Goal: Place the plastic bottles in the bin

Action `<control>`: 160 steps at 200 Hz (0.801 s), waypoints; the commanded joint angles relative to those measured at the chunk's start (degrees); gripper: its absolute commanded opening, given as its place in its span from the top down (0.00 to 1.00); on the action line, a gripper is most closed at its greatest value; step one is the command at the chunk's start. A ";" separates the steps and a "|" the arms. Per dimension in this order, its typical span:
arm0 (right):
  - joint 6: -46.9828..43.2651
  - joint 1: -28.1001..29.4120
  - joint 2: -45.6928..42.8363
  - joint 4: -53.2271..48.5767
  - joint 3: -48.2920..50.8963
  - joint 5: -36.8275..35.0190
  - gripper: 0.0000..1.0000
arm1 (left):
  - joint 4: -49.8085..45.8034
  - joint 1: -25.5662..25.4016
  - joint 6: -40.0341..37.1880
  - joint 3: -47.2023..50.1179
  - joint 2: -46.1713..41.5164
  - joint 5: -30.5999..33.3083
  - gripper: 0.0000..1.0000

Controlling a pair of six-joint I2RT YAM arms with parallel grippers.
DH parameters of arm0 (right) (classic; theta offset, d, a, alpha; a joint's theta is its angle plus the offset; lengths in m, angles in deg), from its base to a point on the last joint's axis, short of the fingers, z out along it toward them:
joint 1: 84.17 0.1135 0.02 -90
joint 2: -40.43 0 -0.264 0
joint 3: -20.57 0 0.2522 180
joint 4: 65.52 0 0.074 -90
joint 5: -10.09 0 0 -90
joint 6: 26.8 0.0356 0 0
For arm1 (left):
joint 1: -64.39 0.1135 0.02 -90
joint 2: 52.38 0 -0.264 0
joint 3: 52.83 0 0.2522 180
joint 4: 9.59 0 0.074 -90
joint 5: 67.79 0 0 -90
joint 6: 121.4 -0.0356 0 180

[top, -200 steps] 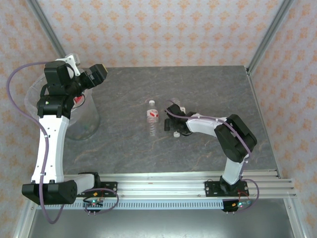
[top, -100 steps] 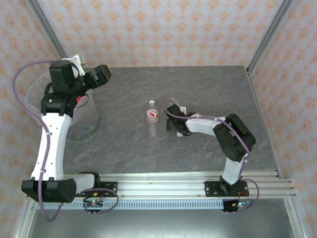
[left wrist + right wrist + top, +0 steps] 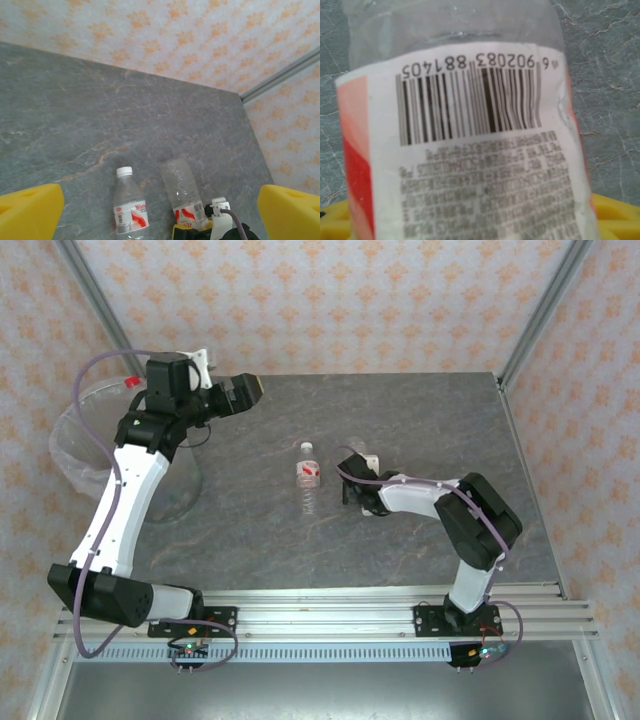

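Observation:
Two clear plastic bottles with red-and-white labels lie on the grey table. The white-capped one [image 3: 308, 477] [image 3: 129, 205] lies free at mid-table. Just to its right, the second bottle [image 3: 181, 187] [image 3: 465, 150] sits between my right gripper's [image 3: 355, 487] [image 3: 472, 215] yellow fingers [image 3: 615, 215], which are closing on its label from both sides. My left gripper [image 3: 240, 395] [image 3: 160, 212] hangs open and empty above the table, right of the bin [image 3: 75, 455], looking down at both bottles. The bin is translucent and stands at the table's left edge, with a red cap [image 3: 131, 383] showing at its far rim.
The left arm's upper links cross over the bin. Patterned walls and metal frame posts [image 3: 545, 315] close the table's back and sides. An aluminium rail [image 3: 350, 615] runs along the near edge.
My left gripper has swung right, from over the bin toward the table's middle, staying open. My right gripper has closed in on the bottle beneath it.

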 commanded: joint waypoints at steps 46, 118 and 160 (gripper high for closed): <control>-2.60 0.48 -10.21 10.32 6.78 -2.16 0.37 | 4.75 -3.41 5.67 -0.81 3.71 0.39 0.00; -7.90 3.07 -17.28 19.83 9.69 3.72 0.42 | 6.92 -7.27 7.43 1.56 7.54 -3.62 0.00; -9.07 4.57 -17.81 23.32 8.69 7.79 0.42 | 7.91 -8.76 9.08 3.05 9.04 -4.72 0.00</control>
